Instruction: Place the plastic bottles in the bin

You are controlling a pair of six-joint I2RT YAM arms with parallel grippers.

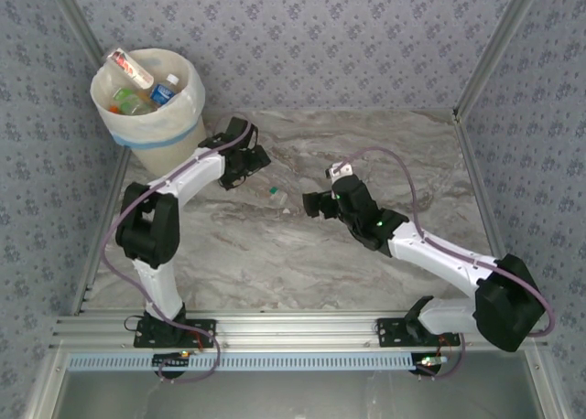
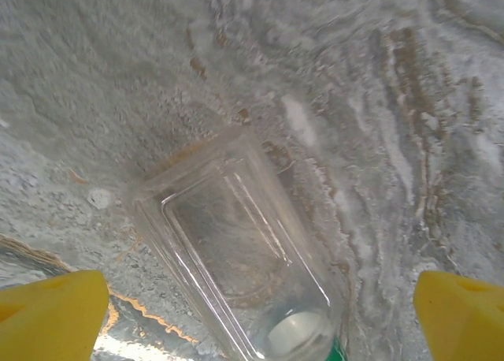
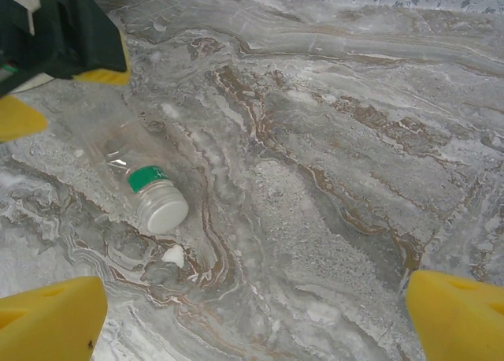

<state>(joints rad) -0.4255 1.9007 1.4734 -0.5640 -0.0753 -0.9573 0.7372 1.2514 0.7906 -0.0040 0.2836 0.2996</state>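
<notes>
Nearly done: several bottles [image 1: 151, 94] lie in the bin [image 1: 163, 141] beyond my left tool [image 2: 260, 314]; one clear green-collared bottle [image 2: 236, 251] remains on the table [image 1: 302, 263] beneath it, jaws wide, my right tool [image 3: 252, 318] nearby, equally wide, empty

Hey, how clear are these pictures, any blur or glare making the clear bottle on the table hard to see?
Left wrist: soft, close up, the bottle nearly melts into the marble table. Right wrist: sharper, its green band and white cap stand out, the body is faint. Top view: evenly lit, no strong glare, the bottle is just a small speck.
</notes>
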